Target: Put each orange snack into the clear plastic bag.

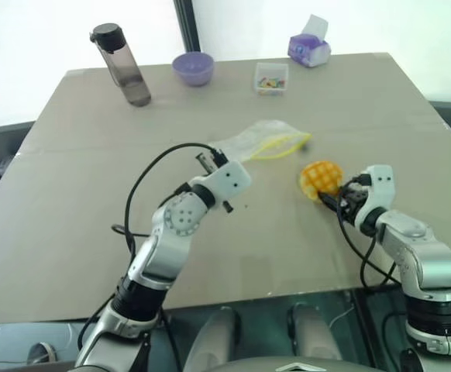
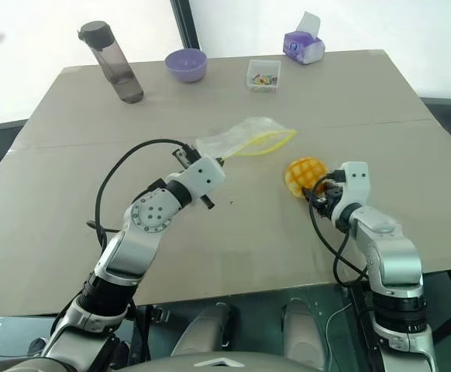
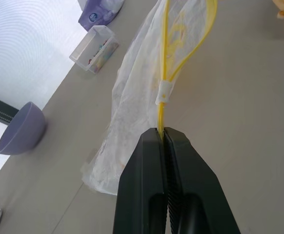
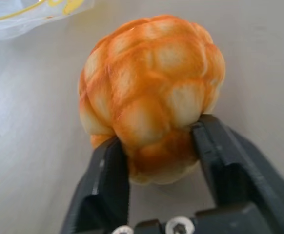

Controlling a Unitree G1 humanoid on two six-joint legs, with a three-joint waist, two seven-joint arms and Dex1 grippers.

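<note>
From my remote station I see the far edge of the table [image 1: 70, 232] carrying four bystanders: a dark water bottle [image 1: 123, 65] standing upright at the left, a purple bowl [image 1: 193, 68] beside it, a small clear box of coloured bits [image 1: 271, 78] toward the middle, and a purple tissue pack [image 1: 309, 48] at the right. All four sit well apart from the working area, and I see nothing lying between the two arms and the task items. The left gripper [image 3: 163, 132] is closed, its two black fingers pinched together on the yellow strip at one end of the clear plastic bag [image 1: 258, 141]; the bag extends away from that grip across the tabletop, its mouth parted into a loop of yellow edging at the far end. The right gripper [image 4: 159, 141] is clamped around the orange snack [image 4: 152, 92], one finger pressed into each side of the bun's lower part, the soft body bulging slightly over the pads. The criss-cross top faces up and toward the head camera. The snack sits near the table surface, just beside the bag's open end and to its right, not touching it as far as I can tell.
</note>
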